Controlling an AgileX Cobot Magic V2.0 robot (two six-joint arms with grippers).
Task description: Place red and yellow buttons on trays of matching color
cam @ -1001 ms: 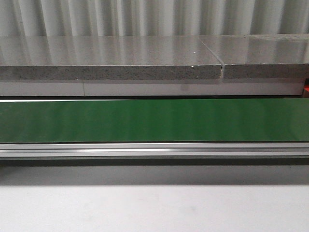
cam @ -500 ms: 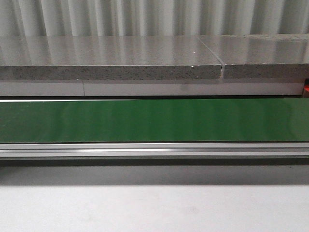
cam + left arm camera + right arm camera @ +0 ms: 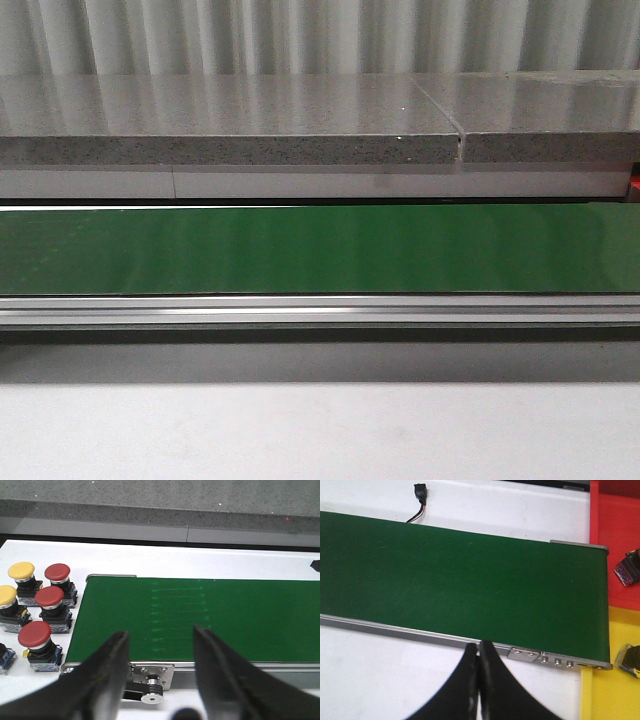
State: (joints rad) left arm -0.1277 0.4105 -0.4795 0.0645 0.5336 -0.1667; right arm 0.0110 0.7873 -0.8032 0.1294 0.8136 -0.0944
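Observation:
In the left wrist view, three red buttons [image 3: 34, 633] [image 3: 49, 596] [image 3: 57, 572] and two yellow buttons [image 3: 21, 570] [image 3: 6, 595] stand on the white table beside the end of the green belt [image 3: 200, 617]. My left gripper [image 3: 161, 637] is open and empty, over the belt's near rail, apart from the buttons. In the right wrist view, the red tray [image 3: 615, 540] and the yellow tray [image 3: 612, 680] lie past the belt's other end [image 3: 470, 580]. My right gripper [image 3: 479, 647] is shut with nothing in it, above the white table by the rail.
A button part [image 3: 627, 570] lies on the red tray and another [image 3: 630, 657] on the yellow tray. A black connector with wires [image 3: 420, 492] lies beyond the belt. The front view shows only the green belt [image 3: 320, 248], its metal rail [image 3: 320, 310] and a grey counter [image 3: 230, 120].

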